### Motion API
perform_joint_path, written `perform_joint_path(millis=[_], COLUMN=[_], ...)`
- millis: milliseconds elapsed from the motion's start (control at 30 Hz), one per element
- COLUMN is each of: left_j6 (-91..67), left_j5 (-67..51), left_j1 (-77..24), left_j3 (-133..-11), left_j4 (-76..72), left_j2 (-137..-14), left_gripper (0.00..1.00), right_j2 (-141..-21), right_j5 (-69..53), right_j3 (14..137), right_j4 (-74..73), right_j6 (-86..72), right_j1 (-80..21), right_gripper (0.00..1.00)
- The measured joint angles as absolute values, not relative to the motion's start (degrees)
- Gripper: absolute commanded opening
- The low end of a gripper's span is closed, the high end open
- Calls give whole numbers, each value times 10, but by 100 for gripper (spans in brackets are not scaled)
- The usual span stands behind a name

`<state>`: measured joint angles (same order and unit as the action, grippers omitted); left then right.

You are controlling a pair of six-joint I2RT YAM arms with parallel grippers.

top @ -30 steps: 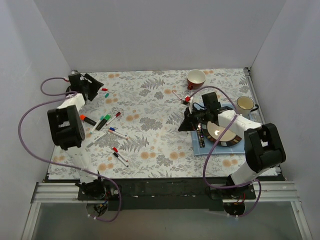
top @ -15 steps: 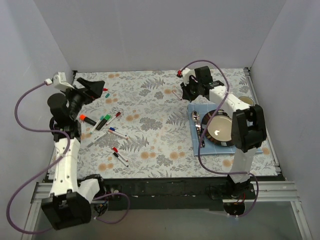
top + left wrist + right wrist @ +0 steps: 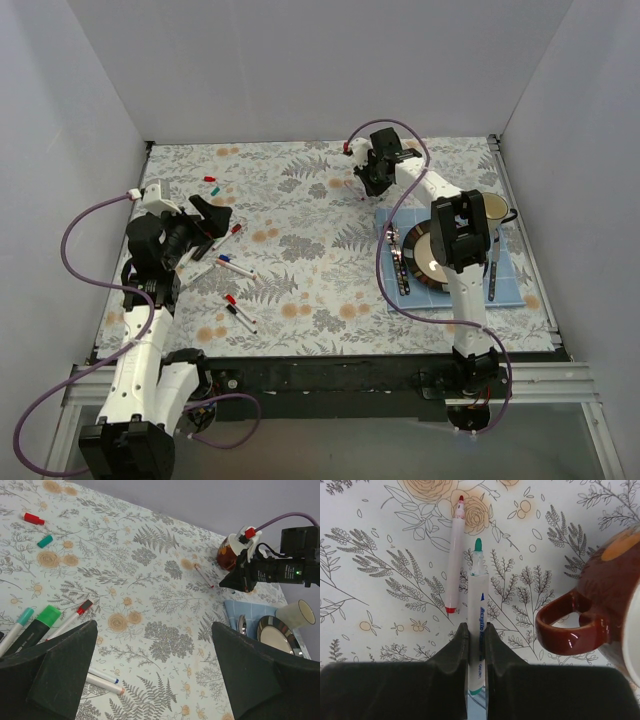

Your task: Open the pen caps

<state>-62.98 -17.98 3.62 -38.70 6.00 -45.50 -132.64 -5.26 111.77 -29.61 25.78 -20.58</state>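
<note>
My right gripper (image 3: 477, 630) is shut on a white pen with a bare green tip (image 3: 478, 597), held low over the cloth at the back of the table (image 3: 368, 183). A white pen with a bare red tip (image 3: 454, 555) lies just to its left. My left gripper (image 3: 155, 645) is open and empty, hovering above the pen cluster at the left (image 3: 216, 216). A red-capped pen (image 3: 75, 616) and a teal-capped pen (image 3: 19, 622) lie below it, and two capped pens (image 3: 102, 680) lie between its fingers. A loose red cap (image 3: 33, 518) and a loose teal cap (image 3: 44, 541) lie farther back.
A brown mug (image 3: 600, 595) stands right beside the held pen. A blue mat (image 3: 510, 290) at the right carries a plate (image 3: 440, 262) and grey cutlery (image 3: 400, 265); a cream cup (image 3: 492, 207) stands behind it. More pens (image 3: 238, 310) lie front left. A thick green marker (image 3: 41, 622) lies among them.
My right gripper went from beside the plate to the back of the table by the mug. My left gripper swung from the back-left corner forward, over the pen cluster.
</note>
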Motion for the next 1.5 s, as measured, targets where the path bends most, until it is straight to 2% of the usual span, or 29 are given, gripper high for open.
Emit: perform_joint_path(millis=[200, 233, 333, 533, 700, 833, 1000, 1100, 1267, 1333, 1500], left_j6=[-627, -626, -630, -643, -646, -655, -719, -776, -830, -833, -701], left_j5=[-177, -177, -173, -172, -184, -199, -199, -198, -184, -171, -169], left_j1=[36, 36, 36, 36, 36, 36, 36, 36, 36, 35, 18], left_j3=[-387, -387, -387, -384, -379, -378, -371, -371, -371, -378, -483], left_j4=[61, 61, 60, 57, 55, 55, 66, 98, 139, 145, 180], left_j2=[-453, -453, -453, -454, -470, -491, -539, -581, -608, -620, -748], left_gripper=[98, 98, 98, 98, 93, 85, 58, 50, 47, 50, 56], right_j2=[-1348, -1349, -1352, -1335, -1212, -1058, -866, -798, -773, -773, -773], right_j5=[-46, -46, -46, -48, -104, -194, -305, -347, -390, -401, -436], right_j3=[1131, 1132, 1136, 1122, 1026, 932, 771, 670, 580, 575, 575], right_j4=[-307, -307, -312, -315, -325, -322, -269, -237, -208, -207, -195], right_j6=[257, 257, 257, 254, 254, 264, 272, 271, 268, 267, 268], right_j1=[-206, -206, -206, -206, -206, -206, -207, -207, -202, -200, -199], right_gripper=[30, 36, 40, 42, 42, 42, 47, 51, 51, 51, 51])
